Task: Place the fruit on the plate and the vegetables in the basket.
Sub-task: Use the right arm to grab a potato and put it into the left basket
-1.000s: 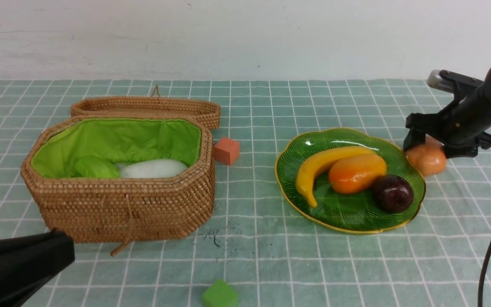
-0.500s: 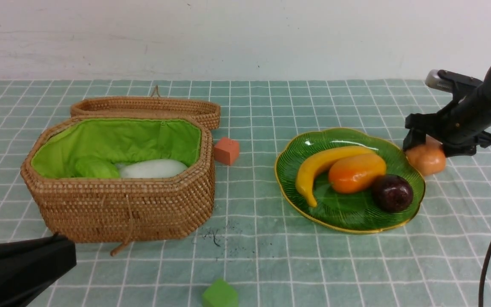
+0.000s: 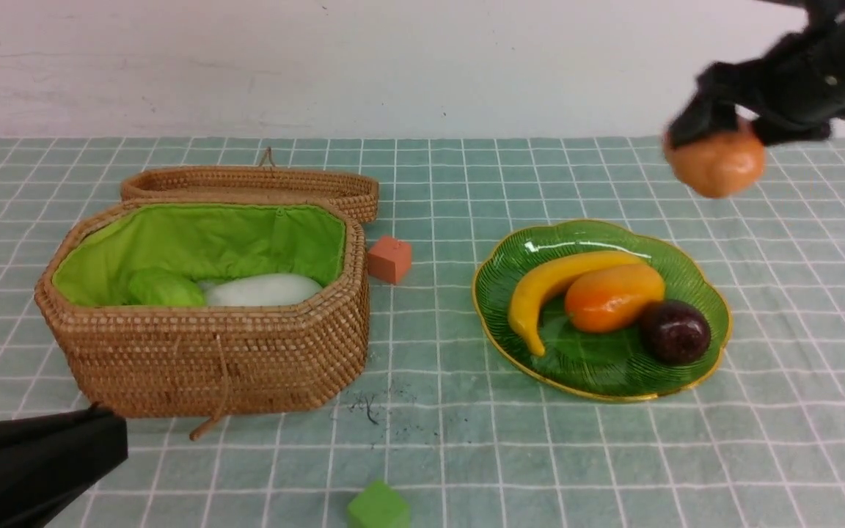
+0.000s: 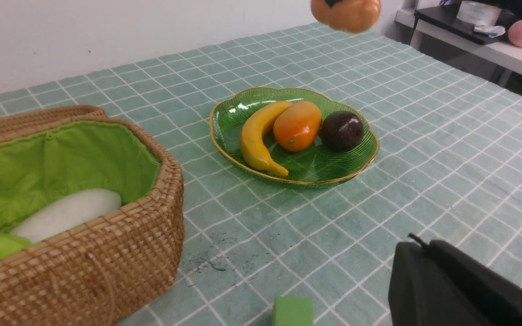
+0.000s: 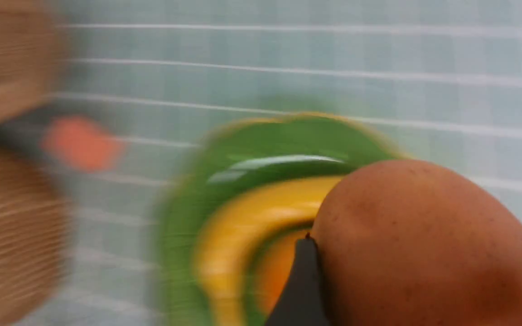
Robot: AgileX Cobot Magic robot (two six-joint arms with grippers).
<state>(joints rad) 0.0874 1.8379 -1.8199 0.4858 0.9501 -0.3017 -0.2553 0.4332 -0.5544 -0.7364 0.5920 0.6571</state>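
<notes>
My right gripper (image 3: 732, 136) is shut on the brown-orange potato (image 3: 716, 165) and holds it in the air above the plate's far right edge. Up close the potato (image 5: 424, 244) fills the space between the black fingers (image 5: 302, 280). The green leaf-shaped plate (image 3: 598, 370) holds the banana (image 3: 547, 290), the mango (image 3: 613, 297) and the mangosteen (image 3: 675, 331). The open wicker basket (image 3: 210, 359) on the left contains the white radish (image 3: 265, 290) and a light-green gourd (image 3: 166, 287). My left gripper (image 4: 417, 246) is shut and empty, raised near the basket's front left corner.
The basket's lid (image 3: 261, 183) lies open behind it. An orange cube (image 3: 390, 259) sits between basket and plate. A green cube (image 3: 378, 507) lies near the front edge. A shelf (image 4: 478, 36) with odd items stands beyond the table's right side.
My right gripper has lifted the potato off the cloth beside the plate, up and slightly left. The left arm has stayed in place.
</notes>
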